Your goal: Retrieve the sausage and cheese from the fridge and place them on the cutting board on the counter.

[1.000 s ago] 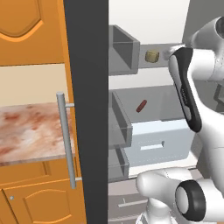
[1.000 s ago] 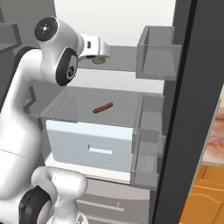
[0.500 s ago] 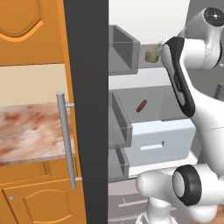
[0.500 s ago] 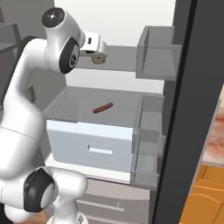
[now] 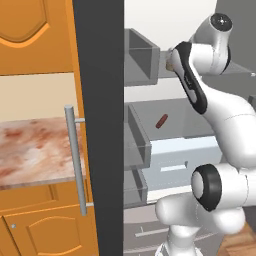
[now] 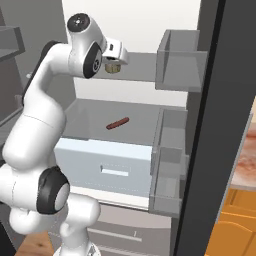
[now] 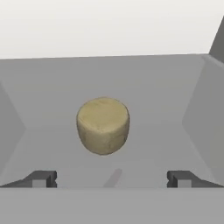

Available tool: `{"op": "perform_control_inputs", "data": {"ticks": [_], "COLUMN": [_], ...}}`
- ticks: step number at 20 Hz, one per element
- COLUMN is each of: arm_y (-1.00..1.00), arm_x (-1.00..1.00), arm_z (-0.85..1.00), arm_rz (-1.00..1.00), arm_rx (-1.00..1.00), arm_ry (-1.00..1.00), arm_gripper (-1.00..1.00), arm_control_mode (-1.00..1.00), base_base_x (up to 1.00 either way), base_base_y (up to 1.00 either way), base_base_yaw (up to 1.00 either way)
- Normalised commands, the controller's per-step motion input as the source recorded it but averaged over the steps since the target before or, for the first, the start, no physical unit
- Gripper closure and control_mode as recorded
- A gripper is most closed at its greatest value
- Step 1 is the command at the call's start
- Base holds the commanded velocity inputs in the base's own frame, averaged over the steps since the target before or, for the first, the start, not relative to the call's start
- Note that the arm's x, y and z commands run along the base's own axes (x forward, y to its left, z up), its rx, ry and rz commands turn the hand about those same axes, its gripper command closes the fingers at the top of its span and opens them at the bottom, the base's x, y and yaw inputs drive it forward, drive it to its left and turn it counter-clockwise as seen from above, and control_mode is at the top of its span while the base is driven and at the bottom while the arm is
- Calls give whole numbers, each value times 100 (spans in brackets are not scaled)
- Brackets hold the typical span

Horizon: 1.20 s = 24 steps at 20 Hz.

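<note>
The two-finger gripper point(image 7: 112, 179) stood wide open, its small dark fingertips point(image 7: 43, 178) spread far apart at the bottom of the hand view and holding nothing. Between and beyond them lay the cheese point(image 7: 103, 125), a pale tan-yellow rounded chunk, resting on a grey glass shelf point(image 7: 175, 87) and clear of both tips. From the right base view the same chunk point(image 6: 113, 68) sat just under the white hand, on the upper shelf of the open grey stainless fridge point(image 6: 220, 75).

One shelf lower, well apart from the gripper, the sausage point(image 6: 117, 123), a short dark red-brown cylinder with rounded ends, lay slantwise on the glass above a pale blue-white drawer point(image 6: 105, 167). In the left base view it point(image 5: 161, 121) showed near the middle of that shelf, beside a clear grey door bin point(image 5: 136, 145).

To the left of the dark door edge ran a long vertical bar handle point(image 5: 73, 160), and behind it the reddish-pink marbled counter point(image 5: 35, 152) over orange wooden cabinets point(image 5: 40, 225).
</note>
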Motion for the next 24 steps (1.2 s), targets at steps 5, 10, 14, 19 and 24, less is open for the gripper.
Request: {"op": "perform_control_inputs", "data": {"ticks": [5,10,14,19,24], "arm_y": [0,3,2,-1,0], "arm_x": [60,51,27,1,-14], "arm_z": [-11,-6,-8,-15,-55], "arm_rz": [0,0,0,-3,-6], "arm_rx": [4,2,2,6,1], "arm_ry": [4,5,3,1,0], "arm_gripper": [-100,-100,-100,-100,100], "arm_control_mode": [-100,-100,-100,-100,-100], "base_base_x": [0,0,0,0,0], "base_base_y": [0,0,0,0,0], "base_base_yaw": [0,0,0,0,0]}}
